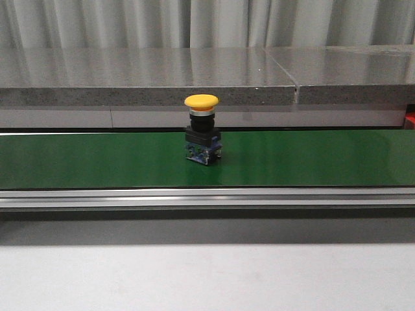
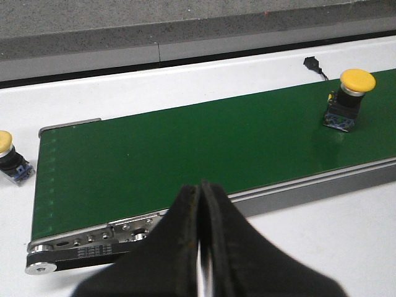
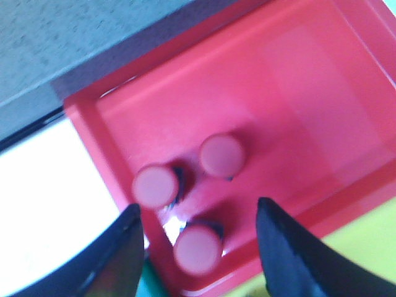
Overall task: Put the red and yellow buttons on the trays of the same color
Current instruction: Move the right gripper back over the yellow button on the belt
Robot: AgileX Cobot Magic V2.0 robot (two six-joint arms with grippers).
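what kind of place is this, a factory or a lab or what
Probably a lab mock-up of a factory sorting line: a short green conveyor belt carries a yellow button, a red tray holds sorted red buttons, and a grey curtain hangs behind.

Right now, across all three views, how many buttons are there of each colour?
Yellow buttons: 2, one upright on the green belt, one off the belt's end on the white table.
Red buttons: 3, all in the red tray.
Total: 5.
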